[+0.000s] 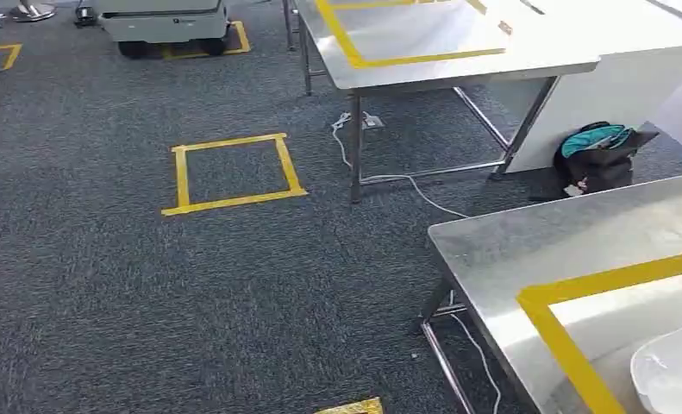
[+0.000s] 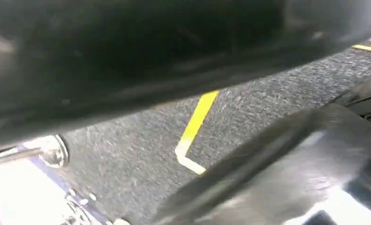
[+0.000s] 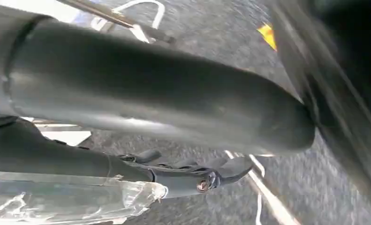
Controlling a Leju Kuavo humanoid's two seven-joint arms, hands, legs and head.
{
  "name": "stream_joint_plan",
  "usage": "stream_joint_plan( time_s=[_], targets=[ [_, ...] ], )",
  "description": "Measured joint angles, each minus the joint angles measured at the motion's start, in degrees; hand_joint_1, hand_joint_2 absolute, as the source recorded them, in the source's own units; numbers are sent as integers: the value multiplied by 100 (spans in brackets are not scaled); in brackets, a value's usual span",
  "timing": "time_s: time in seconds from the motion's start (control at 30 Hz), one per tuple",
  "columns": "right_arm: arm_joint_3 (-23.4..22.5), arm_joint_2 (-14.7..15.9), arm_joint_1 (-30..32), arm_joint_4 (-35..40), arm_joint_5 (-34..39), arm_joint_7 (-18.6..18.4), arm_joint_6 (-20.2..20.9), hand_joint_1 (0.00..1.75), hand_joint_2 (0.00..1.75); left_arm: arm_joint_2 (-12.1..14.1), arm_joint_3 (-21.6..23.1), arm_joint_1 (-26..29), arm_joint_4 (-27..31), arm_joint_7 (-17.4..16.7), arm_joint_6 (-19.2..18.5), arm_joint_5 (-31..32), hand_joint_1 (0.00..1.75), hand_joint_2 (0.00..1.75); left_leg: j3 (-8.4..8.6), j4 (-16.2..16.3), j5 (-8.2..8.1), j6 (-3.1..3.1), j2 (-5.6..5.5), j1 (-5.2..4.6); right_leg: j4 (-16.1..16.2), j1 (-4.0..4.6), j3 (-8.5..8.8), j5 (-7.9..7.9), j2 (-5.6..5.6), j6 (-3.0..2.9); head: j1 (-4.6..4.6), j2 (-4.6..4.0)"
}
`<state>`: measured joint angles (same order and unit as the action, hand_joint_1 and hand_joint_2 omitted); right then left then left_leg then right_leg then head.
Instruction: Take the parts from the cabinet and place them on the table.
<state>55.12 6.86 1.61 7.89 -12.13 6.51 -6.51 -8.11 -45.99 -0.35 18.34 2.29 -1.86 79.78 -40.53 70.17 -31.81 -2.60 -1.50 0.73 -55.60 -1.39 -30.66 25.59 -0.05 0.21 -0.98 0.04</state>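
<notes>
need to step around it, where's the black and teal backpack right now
In the head view the black and teal backpack sits on the grey carpet at right, against the white panel, between the two steel tables.

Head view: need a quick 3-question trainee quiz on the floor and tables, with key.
1. True or false: the backpack lies on top of the near table.
2. Inside the yellow tape square on the carpet there is: A) a box; B) only bare carpet; C) the backpack.
3. Fill in: the tape outline on the near table and the tape on the far table are both ___ in colour.

Key: 1 false, it sits on the carpet beside the far table; 2 B; 3 yellow.
</notes>
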Motion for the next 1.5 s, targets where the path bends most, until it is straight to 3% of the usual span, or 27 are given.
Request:
stream_joint_plan(
  time_s=[0.07,0.13,0.17,0.2,0.23,0.27,0.33,0.37,0.43,0.47,0.53,0.6,0.67,0.7,0.73,0.87,0.93,1.0,1.07,1.17,1.2,1.23,1.37,1.4,1.43,1.47,1.5],
  targets=[
    [0,26,-26,0,-26,2,17,0,0,7,-2,-9,-13,-33,-4,0,0,0,-118,252,-17,-82,35,100,-3,-32,-20,-3,-176,44,2,0],
    [-2,57,-80,0,-44,4,22,0,0,11,-2,-11,-20,-55,-15,0,0,0,240,-350,332,-235,149,245,-52,-111,-40,17,-351,189,4,0],
    [-2,90,-101,-2,-44,4,26,0,0,11,-2,-24,-20,-55,-15,0,0,0,538,-815,492,-357,334,341,-163,-155,-58,72,-432,288,-21,0],
    [-6,221,-114,-13,-44,4,26,0,0,-80,0,-75,-37,-55,-20,0,0,0,621,-981,460,-521,819,428,-375,-130,-109,171,-539,420,-87,0],
    [-7,280,-92,-28,-46,2,33,0,0,-85,0,-111,-48,-61,-26,2,0,0,571,-921,494,-442,857,422,-514,-176,-185,304,-620,505,-103,0],
    [-7,286,-134,-28,-46,15,28,0,0,-83,0,-113,-52,-61,-24,0,0,0,552,-827,408,-263,669,364,-492,-178,-98,398,-705,553,79,2],
    [-7,264,-220,-17,-48,18,28,0,0,-35,-2,-106,-52,-61,-24,0,0,0,539,-821,391,-150,517,326,-378,-203,98,431,-835,585,144,0],
    [-7,231,-250,0,-48,17,28,0,0,2,-2,-101,-55,-61,-24,0,0,0,538,-836,441,-66,434,313,-360,-256,86,447,-777,614,164,0],
    [-7,227,-248,9,-48,30,28,0,0,13,-7,-79,-59,-63,-24,0,0,0,520,-863,489,36,310,276,-780,-221,-56,899,-179,554,183,0],
    [-7,223,-241,9,-48,33,33,0,0,13,-7,-87,-59,-63,-24,0,0,0,502,-873,511,75,207,239,-1303,-172,-274,1192,-61,488,205,0],
    [-7,223,-220,9,-46,26,31,0,0,13,-7,-77,-61,-63,-42,2,0,0,469,-873,525,108,1,177,-2119,-83,-681,1488,1,385,205,0],
    [-7,223,-218,9,-44,26,33,0,0,26,-15,-47,-70,-63,-59,4,0,0,467,-873,527,111,-183,152,-2050,-23,-715,1291,14,305,201,0],
    [-7,223,-225,9,-44,35,33,0,0,37,-22,-43,-70,-63,-81,20,0,0,480,-872,533,102,-376,158,-1165,-21,-345,750,123,247,203,0],
    [-7,223,-234,9,-44,35,33,0,0,37,-24,-43,-70,-65,-81,35,0,0,476,-873,540,87,-452,178,-718,-51,-161,554,361,251,208,0],
    [-7,214,-234,9,-44,35,35,0,0,48,-26,-50,-70,-72,-83,55,0,0,469,-852,542,40,-521,146,-654,20,-163,519,446,330,207,0],
    [-11,236,-276,9,-42,35,37,0,0,44,-35,21,-103,-81,-101,87,0,0,442,-1009,680,-144,-679,232,-574,64,-115,378,218,203,192,0],
    [-13,229,-257,11,-37,39,24,0,0,50,-39,21,-105,-83,-101,120,0,0,333,-748,434,-87,-99,134,-516,87,-100,328,77,104,160,0],
    [-13,208,-240,13,-37,37,28,0,0,46,-39,-20,-107,-81,-98,137,0,0,-48,89,-18,-59,36,61,-506,122,-125,324,-106,52,131,0],
    [-13,188,-232,13,-37,44,28,0,0,48,-44,-14,-107,-83,-96,144,0,0,-226,567,-156,-33,52,27,-506,150,-139,326,-281,23,138,0],
    [-13,188,-253,13,-42,41,28,0,0,74,-57,1,-107,-83,-94,155,0,0,314,-287,357,28,168,-25,-506,154,-122,330,-489,21,133,0],
    [-15,188,-253,13,-42,44,28,0,0,85,-57,-9,-107,-83,-90,155,0,0,625,-796,526,63,420,-54,-507,157,-101,340,-566,29,133,0],
    [-15,190,-243,13,-42,44,28,0,0,87,-57,-36,-107,-83,-90,160,0,0,734,-1064,462,80,768,-123,-530,210,-105,366,-632,59,129,0],
    [-15,195,-294,13,-44,42,26,0,0,94,-66,-25,-107,-83,-83,164,0,0,688,-1106,545,206,424,-100,-466,239,-7,371,-891,131,142,0],
    [-13,199,-299,13,-42,42,24,0,0,94,-68,-20,-107,-83,-85,168,0,0,708,-1148,590,251,348,-45,-516,214,-48,427,-789,183,147,0],
    [-13,190,-288,15,-27,52,24,0,0,105,-70,-25,-107,-77,-66,160,0,0,696,-1154,614,287,294,-28,-709,186,-111,589,-398,223,179,0],
    [-20,190,-274,15,52,83,24,0,0,99,-72,-36,-107,-11,24,113,0,0,668,-1153,628,307,215,-19,-1104,160,-279,828,-157,254,188,0],
    [-46,190,-255,15,124,92,26,0,0,92,-81,-44,-107,72,104,66,0,0,649,-1153,646,319,132,-17,-1548,139,-473,1040,-57,281,186,0]
  ],
)
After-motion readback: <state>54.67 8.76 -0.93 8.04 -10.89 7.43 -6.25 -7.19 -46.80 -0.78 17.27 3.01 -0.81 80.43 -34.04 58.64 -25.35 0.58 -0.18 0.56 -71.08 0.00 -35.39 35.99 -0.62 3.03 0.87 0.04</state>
